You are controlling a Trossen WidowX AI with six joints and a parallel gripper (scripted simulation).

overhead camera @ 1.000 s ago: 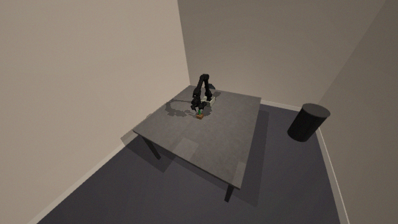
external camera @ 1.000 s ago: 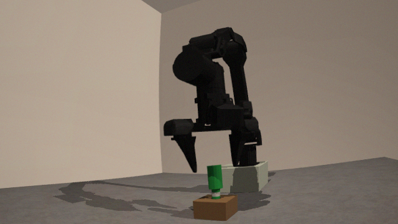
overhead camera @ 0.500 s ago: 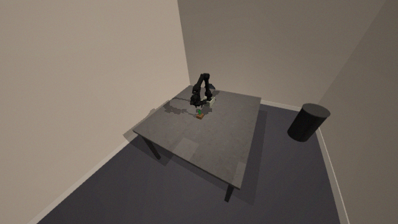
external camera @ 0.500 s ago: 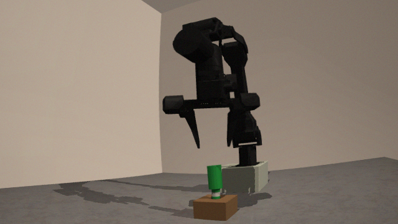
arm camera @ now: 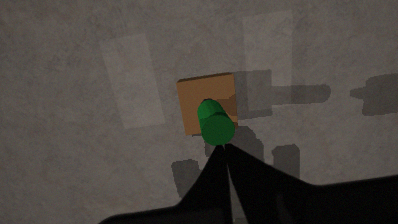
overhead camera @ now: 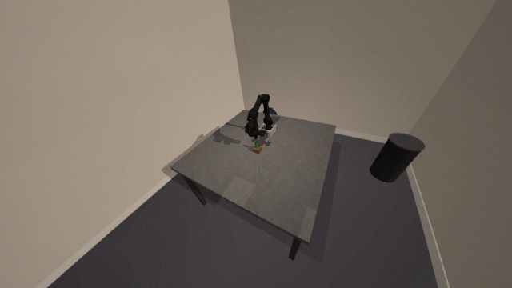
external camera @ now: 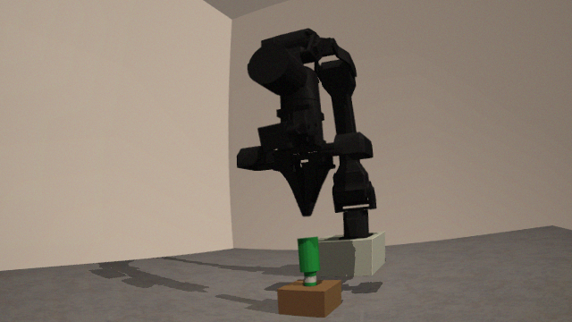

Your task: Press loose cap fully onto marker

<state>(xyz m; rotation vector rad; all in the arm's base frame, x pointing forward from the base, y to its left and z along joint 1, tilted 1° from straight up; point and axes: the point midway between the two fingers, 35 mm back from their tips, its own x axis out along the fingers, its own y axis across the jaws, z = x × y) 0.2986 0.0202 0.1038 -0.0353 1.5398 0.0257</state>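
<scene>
My gripper [external camera: 306, 213] is shut on nothing, fingertips together, hanging right above the cap [external camera: 308, 255] at six o'clock; the cap's long axis stands upright on the marker [external camera: 310, 281].

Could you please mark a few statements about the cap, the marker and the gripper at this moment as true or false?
1. The green cap sits on the marker, which stands in the brown block. True.
2. The gripper is clamped on the cap. False: it is shut on nothing and hangs above the cap with a gap between them.
3. The gripper's fingers are spread wide. False: they are closed together into a point.
4. A white band of the marker shows between the cap and the block. True.
5. The block lies tipped on its side. False: it sits flat on the table.
</scene>
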